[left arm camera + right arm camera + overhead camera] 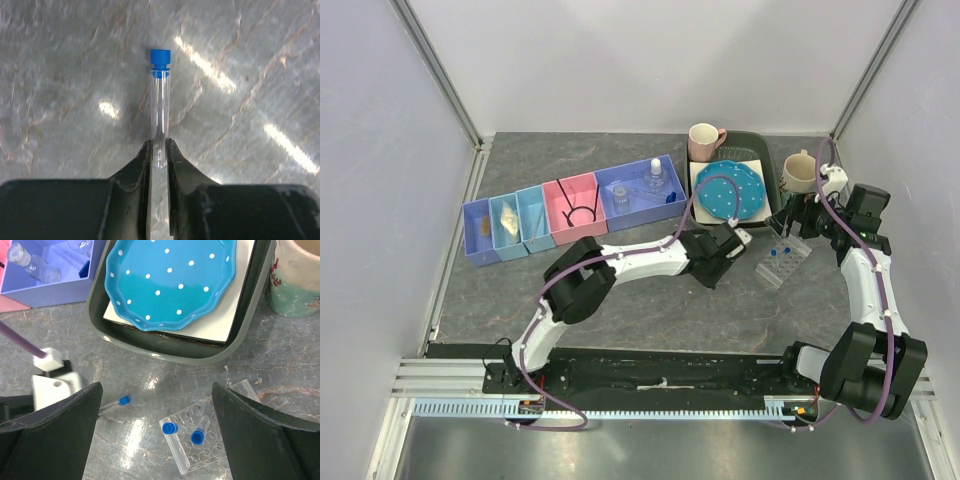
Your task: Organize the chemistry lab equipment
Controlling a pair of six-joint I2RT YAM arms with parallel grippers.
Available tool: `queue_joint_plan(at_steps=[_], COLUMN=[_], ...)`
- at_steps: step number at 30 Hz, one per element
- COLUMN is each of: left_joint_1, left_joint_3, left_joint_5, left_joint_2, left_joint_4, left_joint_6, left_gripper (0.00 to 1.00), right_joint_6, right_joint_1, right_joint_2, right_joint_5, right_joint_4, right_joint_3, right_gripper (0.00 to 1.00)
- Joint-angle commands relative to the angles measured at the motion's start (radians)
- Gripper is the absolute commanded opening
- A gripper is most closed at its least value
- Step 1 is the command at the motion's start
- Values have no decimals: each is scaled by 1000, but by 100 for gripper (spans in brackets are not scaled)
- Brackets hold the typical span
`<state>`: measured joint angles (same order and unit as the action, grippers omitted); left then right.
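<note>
A blue-capped vial (160, 100) lies flat on the grey table, cap pointing away from my left gripper (159, 145). The jaws press on both sides of its rounded bottom end. In the top view the left gripper (745, 240) is low over the table, just left of the clear tube rack (783, 262). My right gripper (156, 387) hangs open above that rack (210, 440), which holds two blue-capped vials (169, 428) (198, 436). The same lying vial (114, 404) shows by the right gripper's left finger.
A row of blue bins (505, 225), a pink bin (558, 190) with a black wire loop (582, 213), and a larger blue bin (610, 180) with a white-capped bottle (656, 178) stand at the back. A dark tray (772, 165) carries the dotted plate (728, 190); mugs (705, 140) (800, 172) stand nearby.
</note>
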<state>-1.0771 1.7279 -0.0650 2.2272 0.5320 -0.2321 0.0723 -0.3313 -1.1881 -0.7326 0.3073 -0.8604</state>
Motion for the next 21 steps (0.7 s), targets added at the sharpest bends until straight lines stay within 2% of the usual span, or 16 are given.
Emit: queue_joint_plan(at_steps=[1, 8, 12, 16, 21], left_joint_1=[34, 88, 100, 108, 126], left_joint_3=[-143, -413, -540, -580, -602], left_joint_5=[85, 203, 220, 205, 191], left_joint_2=[-209, -478, -596, -675, -730], left_joint_4=[-134, -329, -406, -437, -474], left_joint_6=[-4, -67, -96, -125, -156], left_gripper=[2, 2, 2, 3, 3], right_joint_6=[116, 265, 255, 241, 250], right_joint_1=[34, 195, 259, 296, 324], right_joint_2=[9, -67, -139, -261, -364], right_joint_5=[5, -20, -138, -308, -425], right_joint_4=[58, 249, 334, 464, 616], right_joint_3=[-52, -158, -232, -343, -425], right_gripper=[98, 98, 98, 98, 97])
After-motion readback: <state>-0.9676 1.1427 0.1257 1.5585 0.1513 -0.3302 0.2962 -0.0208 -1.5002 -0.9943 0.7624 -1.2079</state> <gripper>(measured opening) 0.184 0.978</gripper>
